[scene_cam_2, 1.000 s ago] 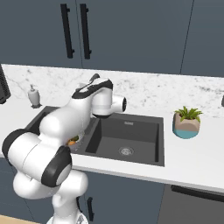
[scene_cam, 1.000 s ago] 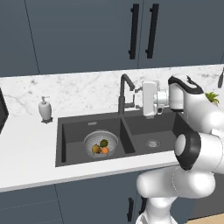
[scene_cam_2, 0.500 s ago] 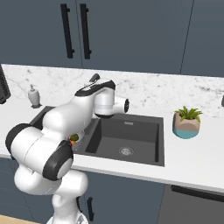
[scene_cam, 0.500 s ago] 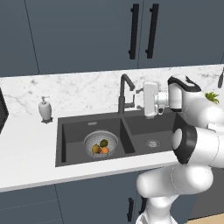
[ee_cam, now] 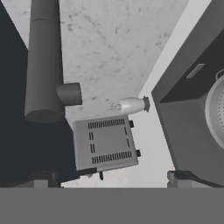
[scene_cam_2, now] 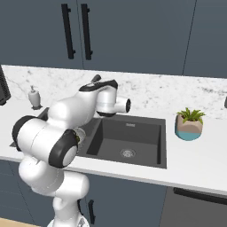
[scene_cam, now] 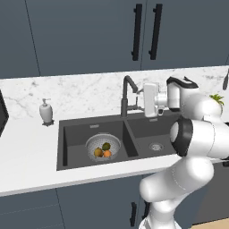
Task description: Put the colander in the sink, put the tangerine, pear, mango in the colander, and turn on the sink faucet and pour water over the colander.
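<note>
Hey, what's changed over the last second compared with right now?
Barely anything: the claw has crept slightly closer to the sink faucet from its right; no water runs. The colander stays in the sink with the tangerine, pear and mango inside.

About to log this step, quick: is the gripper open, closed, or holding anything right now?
Gripper: open, holding nothing; its fingertips stand wide apart, close beside the faucet.
</note>
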